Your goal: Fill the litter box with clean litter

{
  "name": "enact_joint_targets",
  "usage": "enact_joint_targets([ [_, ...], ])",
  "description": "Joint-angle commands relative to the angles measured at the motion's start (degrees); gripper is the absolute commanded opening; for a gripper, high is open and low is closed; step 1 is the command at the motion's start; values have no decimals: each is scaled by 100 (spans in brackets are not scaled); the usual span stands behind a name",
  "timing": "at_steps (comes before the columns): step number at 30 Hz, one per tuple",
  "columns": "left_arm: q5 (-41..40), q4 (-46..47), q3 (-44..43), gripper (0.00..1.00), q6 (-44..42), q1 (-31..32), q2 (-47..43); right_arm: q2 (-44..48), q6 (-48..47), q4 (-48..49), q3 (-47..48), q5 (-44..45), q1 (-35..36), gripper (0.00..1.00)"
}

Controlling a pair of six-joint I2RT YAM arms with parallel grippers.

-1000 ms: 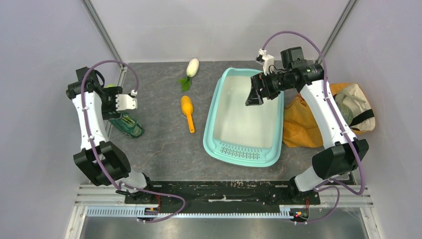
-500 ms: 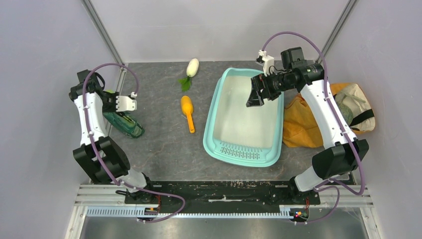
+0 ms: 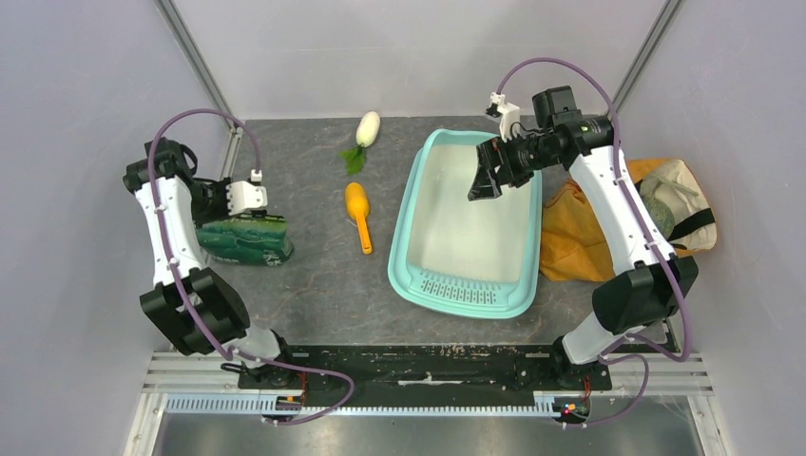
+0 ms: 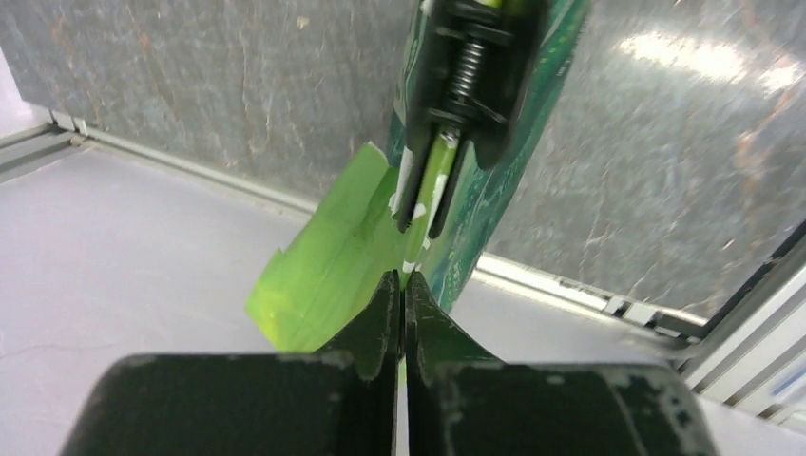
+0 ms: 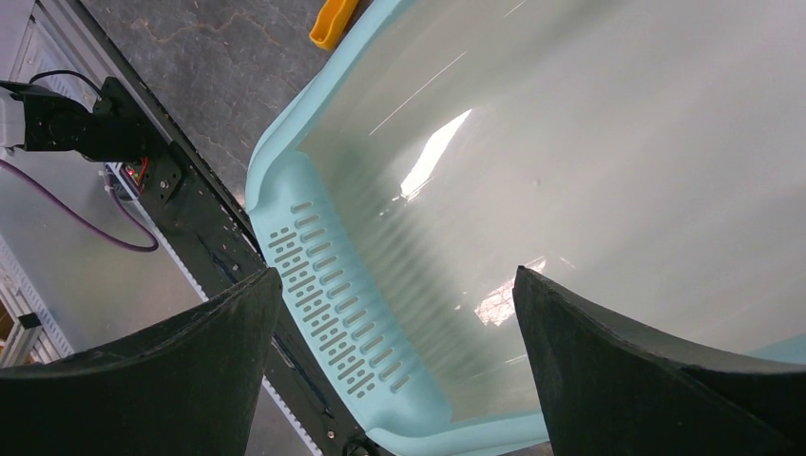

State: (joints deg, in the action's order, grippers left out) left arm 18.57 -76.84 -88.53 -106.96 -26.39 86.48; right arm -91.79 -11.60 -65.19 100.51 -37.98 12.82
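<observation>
The teal litter box [image 3: 411,266] lies right of centre, its white basin bare and its slotted grille [image 3: 462,286] toward the arm bases. The litter is out of view. My right gripper [image 3: 483,183] hangs open over the box's far half. In the right wrist view the right gripper [image 5: 396,285] frames the basin and the litter box's grille [image 5: 323,285]. My left gripper [image 3: 239,215] is shut on the top edge of a green printed pouch [image 3: 245,240] at the left. The left wrist view shows the left gripper [image 4: 401,281] pinching the pouch [image 4: 328,266], which carries a black clip [image 4: 468,76].
An orange scoop [image 3: 358,215] lies between the pouch and the box. A white radish toy [image 3: 367,129] with green leaves sits at the back. An orange cloth bag [image 3: 576,233] and a beige bag [image 3: 677,201] lie right of the box. Side walls stand close.
The left gripper has closed on the pouch's top edge, and the pouch has swung from end-on to broadside. The right arm has shifted slightly.
</observation>
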Motion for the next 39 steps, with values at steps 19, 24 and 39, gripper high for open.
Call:
enact_joint_targets([
  [19,2643,-867,885,2,1010,631,-1506,-611,463,2450,-243,-1141,1327,96],
  [24,2777,-938,1051,2,1007,732,-1686,-673,431,3596,-539,-1315,1868,95],
  [39,2417,-635,1277,34,1522,541,-1877,-1950,-628,4559,643,-82,3877,89],
])
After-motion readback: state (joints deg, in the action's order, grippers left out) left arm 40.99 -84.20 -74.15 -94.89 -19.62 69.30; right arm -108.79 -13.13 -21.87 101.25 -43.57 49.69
